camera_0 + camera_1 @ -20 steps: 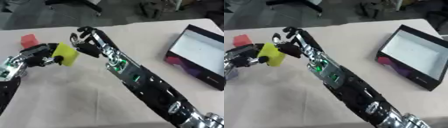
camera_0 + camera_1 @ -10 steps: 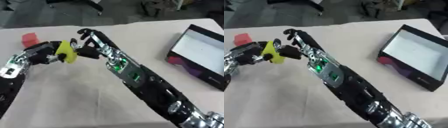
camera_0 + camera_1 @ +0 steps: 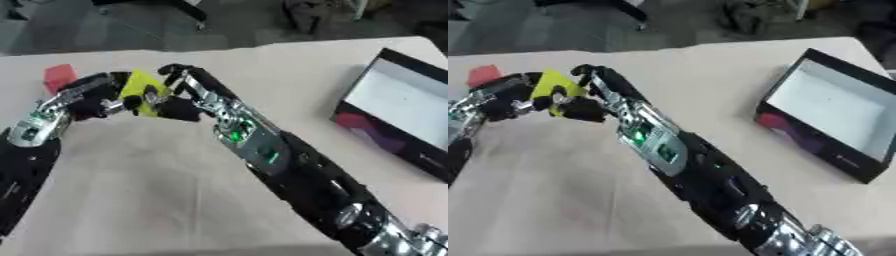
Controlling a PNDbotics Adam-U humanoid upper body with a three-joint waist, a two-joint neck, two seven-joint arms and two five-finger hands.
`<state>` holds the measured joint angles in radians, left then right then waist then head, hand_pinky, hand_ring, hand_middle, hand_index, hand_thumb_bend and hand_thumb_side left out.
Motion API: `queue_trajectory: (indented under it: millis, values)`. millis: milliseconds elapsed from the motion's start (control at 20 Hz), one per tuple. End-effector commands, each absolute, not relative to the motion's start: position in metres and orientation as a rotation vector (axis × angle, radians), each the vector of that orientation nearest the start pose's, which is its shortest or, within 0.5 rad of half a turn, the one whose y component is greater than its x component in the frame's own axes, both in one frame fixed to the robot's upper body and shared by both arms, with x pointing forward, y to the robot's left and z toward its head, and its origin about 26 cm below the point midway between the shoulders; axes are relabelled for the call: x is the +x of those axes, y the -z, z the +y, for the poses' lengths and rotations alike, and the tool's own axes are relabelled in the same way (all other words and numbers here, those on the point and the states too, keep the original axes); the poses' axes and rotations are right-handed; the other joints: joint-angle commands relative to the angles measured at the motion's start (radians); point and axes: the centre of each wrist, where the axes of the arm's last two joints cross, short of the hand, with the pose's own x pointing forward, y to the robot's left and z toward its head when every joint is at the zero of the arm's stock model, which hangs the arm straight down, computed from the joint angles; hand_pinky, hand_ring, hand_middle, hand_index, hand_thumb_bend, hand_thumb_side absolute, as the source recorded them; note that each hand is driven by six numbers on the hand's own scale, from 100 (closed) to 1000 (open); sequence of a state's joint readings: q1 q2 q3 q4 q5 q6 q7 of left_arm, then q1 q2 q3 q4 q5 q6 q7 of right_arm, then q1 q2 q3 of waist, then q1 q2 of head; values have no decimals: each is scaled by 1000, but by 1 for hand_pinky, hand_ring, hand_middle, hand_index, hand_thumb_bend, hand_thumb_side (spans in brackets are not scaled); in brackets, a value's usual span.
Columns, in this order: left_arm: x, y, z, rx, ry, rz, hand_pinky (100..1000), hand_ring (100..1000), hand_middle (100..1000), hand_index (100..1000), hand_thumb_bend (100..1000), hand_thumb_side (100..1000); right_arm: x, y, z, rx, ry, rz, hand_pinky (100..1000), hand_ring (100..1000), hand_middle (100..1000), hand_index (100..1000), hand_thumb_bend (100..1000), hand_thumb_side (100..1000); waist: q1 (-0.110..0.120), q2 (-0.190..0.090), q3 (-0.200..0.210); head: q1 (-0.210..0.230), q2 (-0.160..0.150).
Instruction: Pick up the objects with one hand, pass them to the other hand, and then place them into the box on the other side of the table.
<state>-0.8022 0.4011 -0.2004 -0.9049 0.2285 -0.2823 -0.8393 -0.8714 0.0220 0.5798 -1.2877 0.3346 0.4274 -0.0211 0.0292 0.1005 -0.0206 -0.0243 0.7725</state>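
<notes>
Above the left part of the pale beige counter, the bright yellow block sits between the two hands, lifted clear of the surface. The left hand has its black fingers curled round the block from the left, and the right hand, reaching across from the right, has its fingers curled against the block's other side, so both appear to be pinching it at once. This looks like the middle of the handover. To do it well, the right hand should close on faces the left hand does not cover and have its hold settled before the left hand lets go; the left fingers should then spread straight away from the block rather than drag it sideways. A small red cube rests on the counter just beyond the left hand, untouched. The open black box with a white inside lies well apart at the right side, waiting for the block.
</notes>
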Motion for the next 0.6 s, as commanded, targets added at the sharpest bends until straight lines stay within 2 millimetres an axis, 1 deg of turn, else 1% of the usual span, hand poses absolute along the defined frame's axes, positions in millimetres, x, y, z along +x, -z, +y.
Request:
queue_trajectory:
  millis: [50,200,500,600]
  values:
    - [466,-139,270,-517,1265,-1703,717,442,413,517,100,418,368,-172,9,-185,-1051,-1748,452,769,769,908,100,701,1,-10,-1,4,-2]
    - [465,-140,267,-527,1270,-1708,718,443,414,517,100,416,369,-171,8,-201,-1049,-1740,471,787,781,914,100,740,1,-10,-2,3,-2]
    - [461,-142,264,-544,1291,-1713,719,444,413,516,100,412,374,-168,3,-295,-989,-1735,519,828,796,922,100,762,2,-9,-2,0,-2]
    - [460,-144,261,-554,1299,-1718,719,444,413,516,100,409,375,-166,3,-317,-973,-1724,525,834,798,923,100,785,1,-9,-1,-2,-2]
